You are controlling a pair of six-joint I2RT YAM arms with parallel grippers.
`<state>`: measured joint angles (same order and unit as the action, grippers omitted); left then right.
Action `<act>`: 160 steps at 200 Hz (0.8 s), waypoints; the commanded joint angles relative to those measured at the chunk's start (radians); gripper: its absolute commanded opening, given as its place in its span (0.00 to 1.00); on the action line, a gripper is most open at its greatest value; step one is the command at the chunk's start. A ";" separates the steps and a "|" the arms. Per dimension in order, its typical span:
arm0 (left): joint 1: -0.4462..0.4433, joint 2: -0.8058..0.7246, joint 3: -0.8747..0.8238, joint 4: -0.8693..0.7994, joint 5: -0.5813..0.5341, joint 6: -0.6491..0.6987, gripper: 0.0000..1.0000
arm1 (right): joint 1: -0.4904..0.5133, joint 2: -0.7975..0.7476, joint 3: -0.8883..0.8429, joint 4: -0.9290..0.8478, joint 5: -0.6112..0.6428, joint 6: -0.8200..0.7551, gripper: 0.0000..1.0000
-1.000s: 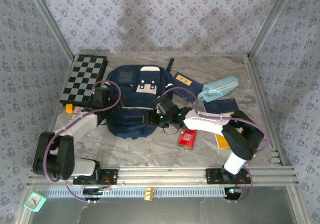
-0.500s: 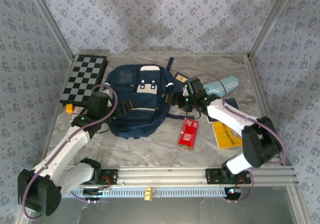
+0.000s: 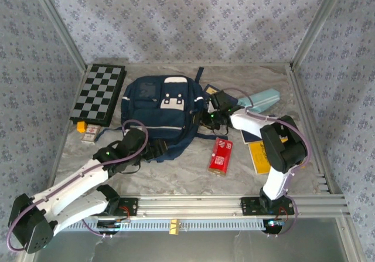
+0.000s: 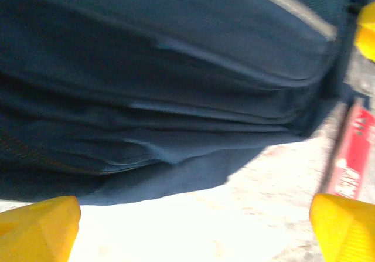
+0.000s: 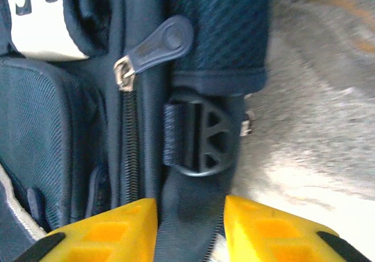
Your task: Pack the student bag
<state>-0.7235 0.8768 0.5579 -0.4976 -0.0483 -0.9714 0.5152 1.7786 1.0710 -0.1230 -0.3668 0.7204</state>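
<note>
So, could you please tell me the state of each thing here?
bag: lying flat, front up
zip: closed below its pull
left end effector: open, empty, at the bag's edge
right end effector: partly open, empty, over the bag's right side
pencil case: zip too small to tell

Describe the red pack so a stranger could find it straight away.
Start at the big navy student bag, the largest item. Just right of its near end lies a small flat red pack. It is the only red thing; the booklet beside it is yellow.
</note>
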 commanded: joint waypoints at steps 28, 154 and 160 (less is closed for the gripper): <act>0.206 0.055 -0.036 0.083 0.007 0.046 1.00 | 0.084 -0.009 -0.049 0.100 0.070 0.093 0.28; 0.492 0.080 0.060 -0.006 0.138 0.315 1.00 | 0.145 -0.168 -0.094 0.008 0.087 0.101 0.59; 0.486 0.053 0.051 -0.016 0.139 0.295 1.00 | 0.121 -0.155 -0.088 -0.001 0.066 0.097 0.60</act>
<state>-0.2249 1.0271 0.6098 -0.4370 0.0349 -0.6735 0.7147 1.6245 0.9787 -0.0139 -0.2630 0.8597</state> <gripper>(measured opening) 0.998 0.575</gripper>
